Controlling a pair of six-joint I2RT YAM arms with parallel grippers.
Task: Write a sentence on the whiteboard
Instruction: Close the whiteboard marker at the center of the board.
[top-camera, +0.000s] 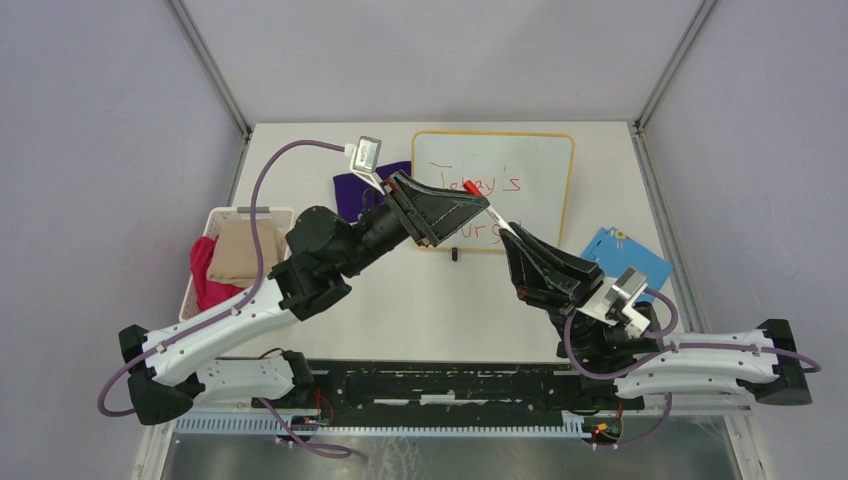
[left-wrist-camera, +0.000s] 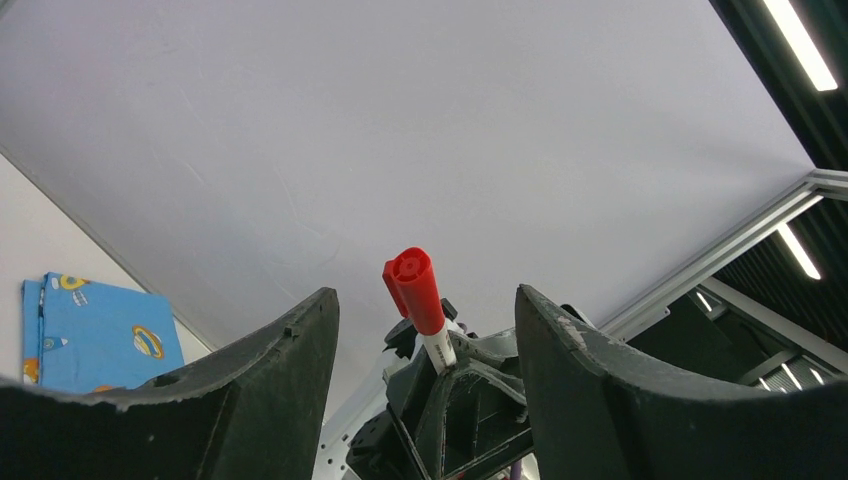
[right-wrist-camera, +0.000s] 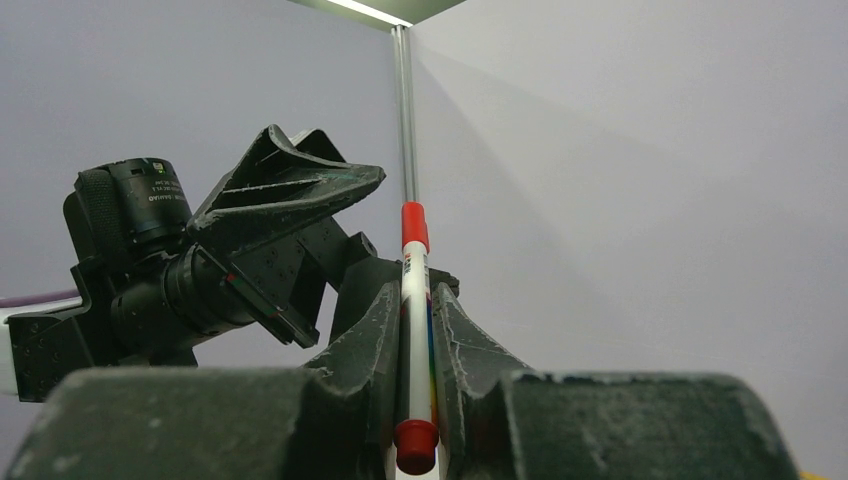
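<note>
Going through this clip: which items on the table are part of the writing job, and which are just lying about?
Part of the job:
- whiteboard
- sentence in red
- marker
- right gripper, shut on the marker
- left gripper, open near the marker's red end

Lying about:
- basket with a pink cloth and a tan cloth
- purple cloth
- blue patterned sheet
</note>
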